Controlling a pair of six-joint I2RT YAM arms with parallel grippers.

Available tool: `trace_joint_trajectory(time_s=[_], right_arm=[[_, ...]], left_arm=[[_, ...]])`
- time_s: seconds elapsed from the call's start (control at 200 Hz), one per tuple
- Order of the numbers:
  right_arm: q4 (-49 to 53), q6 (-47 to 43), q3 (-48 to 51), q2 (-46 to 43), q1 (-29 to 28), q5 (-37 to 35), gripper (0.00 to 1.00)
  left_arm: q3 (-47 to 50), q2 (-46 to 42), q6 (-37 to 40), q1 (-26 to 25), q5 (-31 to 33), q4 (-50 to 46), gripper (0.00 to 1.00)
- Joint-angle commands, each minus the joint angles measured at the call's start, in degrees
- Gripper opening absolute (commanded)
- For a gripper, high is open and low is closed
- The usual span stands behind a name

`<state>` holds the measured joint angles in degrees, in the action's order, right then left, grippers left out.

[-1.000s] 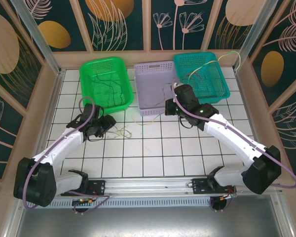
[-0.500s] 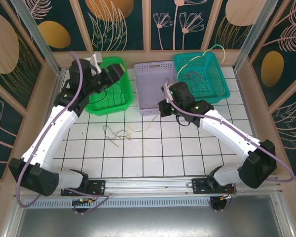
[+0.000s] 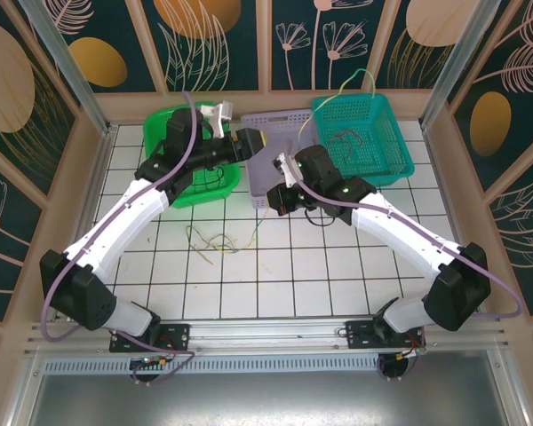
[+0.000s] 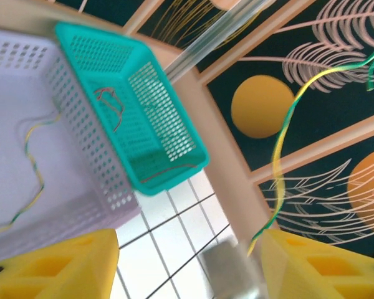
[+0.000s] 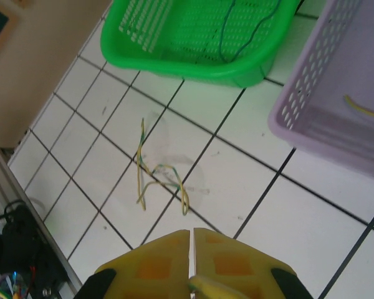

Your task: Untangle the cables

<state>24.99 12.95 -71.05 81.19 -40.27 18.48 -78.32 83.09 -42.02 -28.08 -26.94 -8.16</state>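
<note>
Since half a second earlier the left arm has swung from the green basket (image 3: 200,193) at 11 o'clock toward the lilac basket (image 3: 275,120) at 12 o'clock. The left gripper (image 3: 256,142) is at that basket's left rim, its fingers wide apart. The right gripper (image 5: 192,240) has its jaws pressed together on a yellow-green cable (image 4: 276,156), which arcs up toward 1 o'clock above the teal basket (image 3: 400,160). Loose cables (image 3: 215,241) lie tangled on the tiled table (image 3: 338,266), just toward 9 o'clock from centre. Further strands rest inside all three baskets.
</note>
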Motion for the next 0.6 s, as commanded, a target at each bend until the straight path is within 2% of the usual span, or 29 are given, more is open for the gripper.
trace_joint_trajectory(time_s=[0.0, 0.15, 0.24, 0.45, 0.596], right_arm=[[0.4, 3.1, -4.9, 0.3, 1.4, -1.7, 0.00], [3.0, 2.9, -8.1, 1.1, 2.9, -4.3, 0.00], [4.7, 2.5, -10.2, 2.5, 3.3, -4.7, 0.00], [5.8, 2.7, -13.3, 4.3, 3.3, 0.0, 0.00], [6.6, 3.8, -13.9, 4.3, 3.3, 3.9, 0.00]], left_arm=[[4.7, -7.8, 0.6, 0.0, 2.0, -2.0, 0.59], [11.1, -12.8, 4.3, -0.1, -0.7, -8.5, 0.59], [13.3, -12.9, 7.1, -1.5, -2.1, -11.8, 0.60], [12.9, -10.6, 13.9, -6.3, 5.3, -12.1, 0.64], [14.2, -9.1, 16.0, -7.0, 5.5, -8.6, 0.64]])
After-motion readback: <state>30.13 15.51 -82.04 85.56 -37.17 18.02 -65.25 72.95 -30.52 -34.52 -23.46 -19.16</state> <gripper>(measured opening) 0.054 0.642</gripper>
